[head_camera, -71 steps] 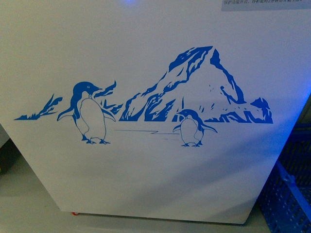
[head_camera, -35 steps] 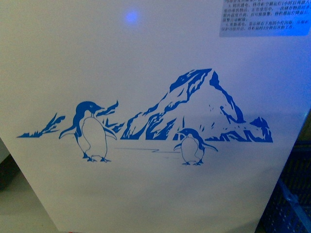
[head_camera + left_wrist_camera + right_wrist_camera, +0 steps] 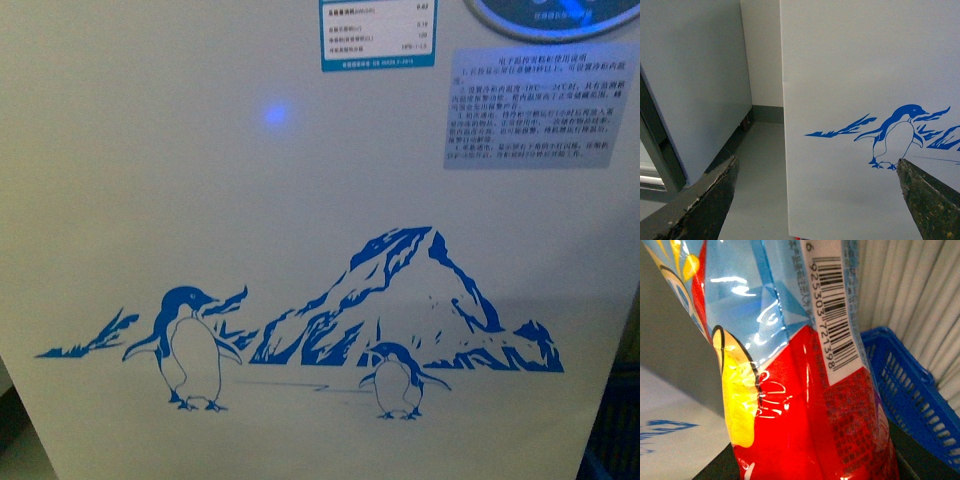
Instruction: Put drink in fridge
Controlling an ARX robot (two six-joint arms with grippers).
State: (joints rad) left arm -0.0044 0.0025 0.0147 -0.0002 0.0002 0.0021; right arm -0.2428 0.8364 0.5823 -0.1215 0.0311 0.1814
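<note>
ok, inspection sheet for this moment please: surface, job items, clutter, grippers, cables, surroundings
Surface: no table; grey floor under the units.
Job's things: drink fills the right wrist view, label and barcode showing; fridge front panel with penguin decal fills the front view, lid out of view.
Clutter: blue basket behind the drink.
Grippers: left gripper open, empty, facing the fridge; right gripper appears shut on the drink, fingers barely visible.
Cables: nothing seen.
Surroundings: grey-white cabinet beside the fridge; stickers on its upper front.

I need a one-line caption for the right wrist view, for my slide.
The drink fills the frame, its barcode facing the camera, with a blue basket behind.
</note>
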